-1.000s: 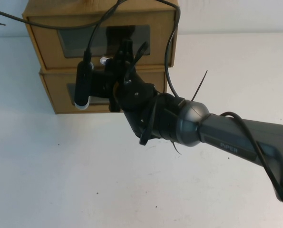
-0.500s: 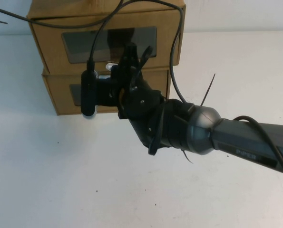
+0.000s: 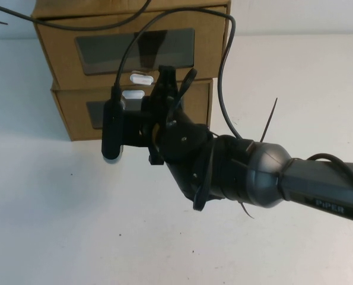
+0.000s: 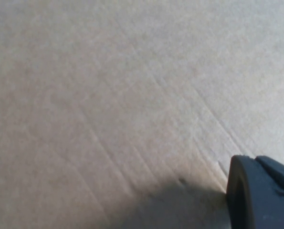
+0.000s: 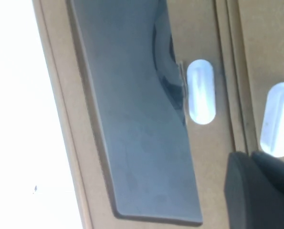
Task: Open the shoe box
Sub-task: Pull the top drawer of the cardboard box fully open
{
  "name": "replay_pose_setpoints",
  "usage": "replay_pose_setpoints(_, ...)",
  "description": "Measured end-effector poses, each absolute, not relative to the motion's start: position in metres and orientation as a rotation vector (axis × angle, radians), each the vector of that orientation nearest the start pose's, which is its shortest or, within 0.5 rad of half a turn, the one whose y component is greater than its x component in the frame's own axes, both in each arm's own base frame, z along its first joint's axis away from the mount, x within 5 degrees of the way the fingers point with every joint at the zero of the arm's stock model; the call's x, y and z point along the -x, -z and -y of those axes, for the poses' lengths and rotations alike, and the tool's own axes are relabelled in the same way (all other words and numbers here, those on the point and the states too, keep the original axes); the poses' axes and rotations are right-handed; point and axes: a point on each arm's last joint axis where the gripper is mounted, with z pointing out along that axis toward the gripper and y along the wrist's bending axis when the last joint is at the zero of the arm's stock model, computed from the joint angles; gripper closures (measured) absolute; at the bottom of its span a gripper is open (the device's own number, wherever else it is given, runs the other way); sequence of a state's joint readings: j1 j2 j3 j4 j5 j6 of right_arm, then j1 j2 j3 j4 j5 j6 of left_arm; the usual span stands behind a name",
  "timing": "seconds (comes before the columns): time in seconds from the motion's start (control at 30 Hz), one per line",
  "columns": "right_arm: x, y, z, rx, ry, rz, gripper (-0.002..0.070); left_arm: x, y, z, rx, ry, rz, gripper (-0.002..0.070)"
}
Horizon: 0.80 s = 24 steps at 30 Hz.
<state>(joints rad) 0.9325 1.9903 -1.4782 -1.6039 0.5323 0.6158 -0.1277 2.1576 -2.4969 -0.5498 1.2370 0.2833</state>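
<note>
Closest to me is the right arm, a smooth grey shell with a black cable looping over it. Its right gripper is pinched fully closed at the front of the stack, by the seam between the two boxes. I can't tell if it has actually caught anything.

The lower shoe box and upper shoe box sit at the back of the slick white table. They're plain matte cardboard, blocky, with dark glossy windows and little white oval tabs.

My worry is light cardboard on a smooth top: a pull could drag the whole stack or slide the top box off instead of opening it. The left gripper is nosed up against bare cardboard, and I can't tell its state.
</note>
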Motion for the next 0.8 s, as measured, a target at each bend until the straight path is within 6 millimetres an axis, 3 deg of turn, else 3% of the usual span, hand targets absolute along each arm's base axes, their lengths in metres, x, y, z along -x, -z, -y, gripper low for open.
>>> replay_pose_setpoints(0.3, -0.313, -0.253, -0.341, 1.311, 0.526, -1.414, 0.0659, -0.437, -0.432, 0.096, -0.515, 0.515, -2.208, 0.068)
replay_pose_setpoints(0.43, -0.314, -0.254, -0.338, 1.282, 0.558, -1.43, 0.0519, -0.426, -0.446, 0.099, -0.528, 0.511, -2.176, 0.068)
replay_pose_setpoints(0.57, -0.315, -0.254, -0.337, 1.277, 0.566, -1.433, 0.0375, -0.425, -0.446, 0.102, -0.54, 0.506, -2.177, 0.068)
replay_pose_setpoints(0.63, -0.314, -0.254, -0.338, 1.285, 0.555, -1.428, 0.0374, -0.424, -0.446, 0.103, -0.543, 0.504, -2.181, 0.068)
replay_pose_setpoints(0.8, -0.316, -0.257, -0.34, 1.294, 0.514, -1.413, 0.0457, -0.425, -0.445, 0.101, -0.537, 0.485, -2.189, 0.068)
